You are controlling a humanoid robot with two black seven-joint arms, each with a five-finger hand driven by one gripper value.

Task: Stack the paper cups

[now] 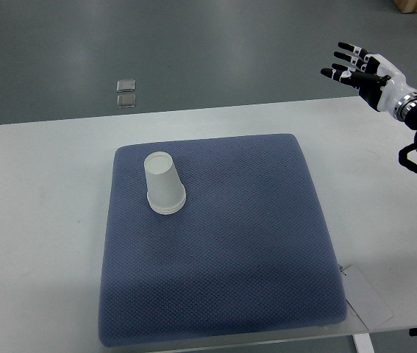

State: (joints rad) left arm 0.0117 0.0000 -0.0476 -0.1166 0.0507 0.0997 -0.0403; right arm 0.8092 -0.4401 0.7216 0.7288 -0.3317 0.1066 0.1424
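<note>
Our right robot hand [357, 65] hangs with fingers spread and nothing in its grip, above the counter [39, 191] at its far right corner. The paper cups [163, 184] sit upside down, apparently already nested, on the blue mat [245, 250], well to the left of the robot hand and nearer us. We judge them light, thin-walled and easily crushed; a gentle grip around the mid-wall suits best.
</note>
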